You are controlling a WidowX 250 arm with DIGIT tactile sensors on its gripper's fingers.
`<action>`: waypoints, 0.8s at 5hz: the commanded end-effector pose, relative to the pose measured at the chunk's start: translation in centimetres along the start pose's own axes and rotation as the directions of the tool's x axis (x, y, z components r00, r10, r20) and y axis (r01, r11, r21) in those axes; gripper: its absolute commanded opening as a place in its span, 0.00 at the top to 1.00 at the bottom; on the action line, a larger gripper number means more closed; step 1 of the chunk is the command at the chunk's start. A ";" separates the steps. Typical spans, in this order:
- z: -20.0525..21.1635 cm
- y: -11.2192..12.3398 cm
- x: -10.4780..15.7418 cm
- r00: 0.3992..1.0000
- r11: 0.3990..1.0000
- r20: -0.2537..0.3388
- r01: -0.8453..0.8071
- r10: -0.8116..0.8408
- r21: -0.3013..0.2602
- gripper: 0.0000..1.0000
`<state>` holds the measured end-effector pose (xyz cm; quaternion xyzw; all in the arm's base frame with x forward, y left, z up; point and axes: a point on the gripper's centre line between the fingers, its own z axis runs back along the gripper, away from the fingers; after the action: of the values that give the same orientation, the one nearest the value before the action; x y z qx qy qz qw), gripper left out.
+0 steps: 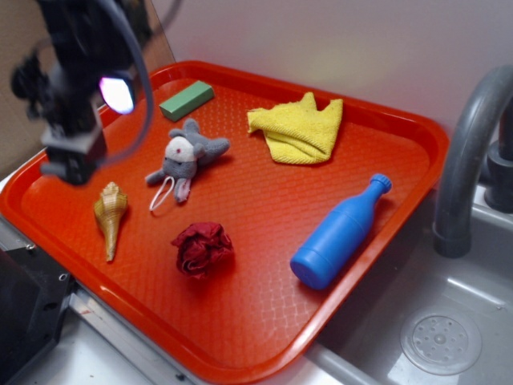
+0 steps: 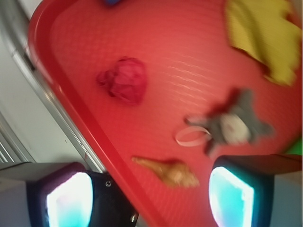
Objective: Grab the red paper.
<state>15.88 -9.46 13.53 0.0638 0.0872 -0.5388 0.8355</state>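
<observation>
The red paper (image 1: 202,249) is a dark crimson crumpled ball on the orange-red tray (image 1: 240,337), near its front middle. It also shows in the wrist view (image 2: 124,79), up and left of centre. My gripper (image 1: 74,164) hangs high above the tray's left corner, left of the shell and the plush toy, well away from the paper. In the wrist view my gripper (image 2: 150,201) is open and empty, its two lit pads (image 2: 70,202) wide apart above the tray's edge.
On the tray lie a tan shell (image 1: 110,215), a grey plush toy (image 1: 186,157), a green block (image 1: 187,99), a yellow cloth (image 1: 298,128) and a blue bottle (image 1: 341,234). A grey faucet (image 1: 469,152) and a sink (image 1: 441,341) stand to the right.
</observation>
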 end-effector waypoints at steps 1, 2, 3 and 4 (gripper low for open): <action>-3.7 -1.8 3.8 1.000 0.999 -0.019 0.024 -0.023 0.043 0.00; -5.7 -1.4 4.7 0.998 0.999 -0.057 0.007 -0.004 0.050 0.00; -7.7 -1.1 4.9 0.995 0.999 -0.101 -0.002 0.007 0.046 0.00; -9.8 -1.7 5.1 0.987 0.995 -0.140 0.077 -0.085 -0.063 0.00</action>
<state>16.16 -12.82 2.42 0.0771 0.1729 -0.5637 0.8040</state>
